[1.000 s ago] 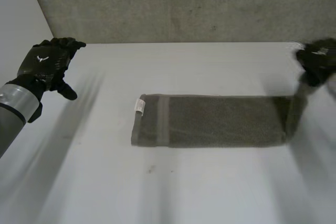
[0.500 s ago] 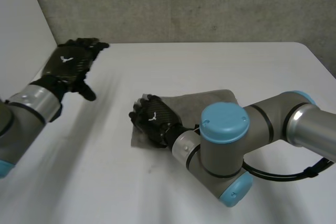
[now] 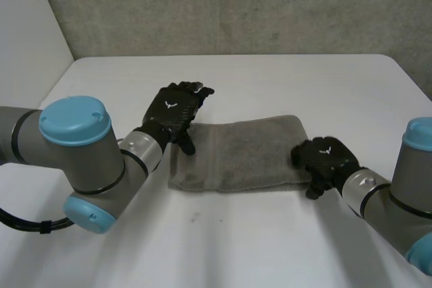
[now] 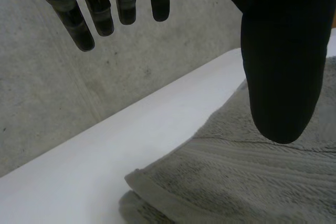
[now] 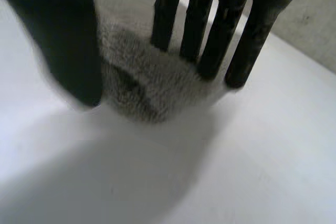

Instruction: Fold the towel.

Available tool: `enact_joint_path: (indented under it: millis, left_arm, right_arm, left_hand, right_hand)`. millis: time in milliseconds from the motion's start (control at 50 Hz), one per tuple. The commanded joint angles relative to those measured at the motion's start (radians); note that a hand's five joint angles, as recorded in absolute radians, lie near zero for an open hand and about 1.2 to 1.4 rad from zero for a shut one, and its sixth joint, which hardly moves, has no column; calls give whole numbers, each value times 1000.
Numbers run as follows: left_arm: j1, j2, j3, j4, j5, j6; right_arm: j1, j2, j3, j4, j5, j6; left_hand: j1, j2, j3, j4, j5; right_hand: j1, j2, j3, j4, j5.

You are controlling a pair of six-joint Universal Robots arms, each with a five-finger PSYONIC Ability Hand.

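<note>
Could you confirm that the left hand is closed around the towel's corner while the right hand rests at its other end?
No: the left hand is open, fingers straight above a corner of the towel, as the left wrist view shows. The right hand does rest at its other end.

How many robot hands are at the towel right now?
2. The left hand hovers over the far left corner of the folded grey-green terry towel; the right hand has straight fingers on its near right corner.

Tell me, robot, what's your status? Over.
Left hand open, hovering over far left corner of grey folded terry towel. Right hand open, straight fingers on its near right corner. Towel flat on white table.
</note>
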Motion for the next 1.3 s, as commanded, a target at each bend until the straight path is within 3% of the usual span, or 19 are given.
enact_joint_path:
  millis: [20, 140, 200, 240, 260, 400, 540, 600, 620, 640, 660, 680, 700, 720, 840, 880, 1000, 1100, 1300]
  left_arm:
    - [8, 58, -51, -2, -14, 3]
    - [68, 126, -83, -6, -51, -3]
    - [90, 182, -82, -14, -75, -4]
    - [91, 204, -76, -20, -85, -6]
    - [93, 227, -70, -23, -91, -12]
    - [116, 313, -63, -25, -97, -64]
    - [123, 331, -63, -26, -95, -101]
    - [125, 328, -65, -26, -95, -103]
    - [125, 325, -65, -26, -95, -103]
    - [126, 324, -65, -26, -95, -103]
    - [127, 324, -65, -26, -95, -103]
    - [127, 322, -62, -26, -95, -104]
    - [127, 322, -62, -26, -95, -104]
    - [127, 316, -60, -26, -95, -103]
    - [105, 287, -42, -29, -95, -106]
    - [96, 269, -31, -34, -95, -110]
    - [7, 142, 56, -100, -94, -213]
    - [-42, 25, 124, -151, -89, -276]
    - [-82, -149, 187, -151, -97, -274]
  right_arm:
    - [4, 22, -10, -106, 48, -141]
    - [30, -25, -58, -176, 100, -212]
    - [133, -30, -112, -189, 117, -238]
    - [275, -4, -186, -194, 123, -253]
    - [275, -4, -187, -194, 123, -253]
    - [491, 166, -317, -180, 103, -362]
    - [568, 280, -340, -179, 62, -435]
    - [567, 268, -329, -188, 34, -431]
    - [562, 246, -325, -193, 27, -420]
    - [562, 246, -325, -193, 27, -420]
    - [555, 210, -316, -194, 28, -408]
    - [554, 209, -316, -194, 28, -408]
    - [545, 165, -306, -194, 36, -384]
    - [519, 124, -296, -193, 43, -347]
    - [381, 10, -265, -182, 56, -136]
    - [309, -47, -250, -174, 54, 47]
    - [162, -78, -250, -63, 43, 339]
    - [123, -64, -259, 17, 31, 429]
    - [131, 42, -305, 67, 37, 419]
  left_hand:
    - [5, 15, 15, 15, -21]
    - [5, 15, 15, 15, -21]
    - [5, 15, 15, 15, -21]
    - [5, 15, 15, 15, -21]
    - [5, 15, 15, 15, -21]
    - [5, 15, 15, 15, -21]
    - [5, 15, 15, 15, -21]
    - [5, 15, 15, 15, -21]
    - [2, 12, 12, 12, -24]
    - [5, 15, 15, 15, -21]
    - [5, 15, 15, 15, -21]
    - [5, 15, 15, 15, -21]
    - [5, 15, 15, 15, -21]
    - [8, 18, 18, 18, -18]
    - [23, 33, 32, 33, -3]
    - [29, 39, 38, 38, 3]
    - [52, 62, 62, 62, 26]
    - [52, 62, 62, 62, 26]
    - [111, 121, 121, 121, 85]
  right_hand:
    - [861, 811, 807, 808, 824]
    - [861, 811, 807, 808, 824]
    - [861, 811, 807, 808, 824]
    - [861, 811, 807, 808, 824]
    - [861, 811, 807, 808, 824]
    - [861, 811, 807, 808, 824]
    - [861, 811, 807, 808, 824]
    - [861, 811, 807, 808, 824]
    - [682, 632, 628, 629, 645]
    - [680, 630, 626, 627, 644]
    - [268, 218, 213, 214, 231]
    - [263, 214, 209, 210, 227]
    - [-149, -199, -203, -203, -186]
    - [-360, -410, -415, -414, -397]
    - [-360, -410, -415, -414, -397]
    - [-360, -410, -415, -414, -397]
    - [-360, -410, -415, -414, -397]
    - [-360, -410, -415, -414, -397]
    - [-360, -410, -415, -414, -397]
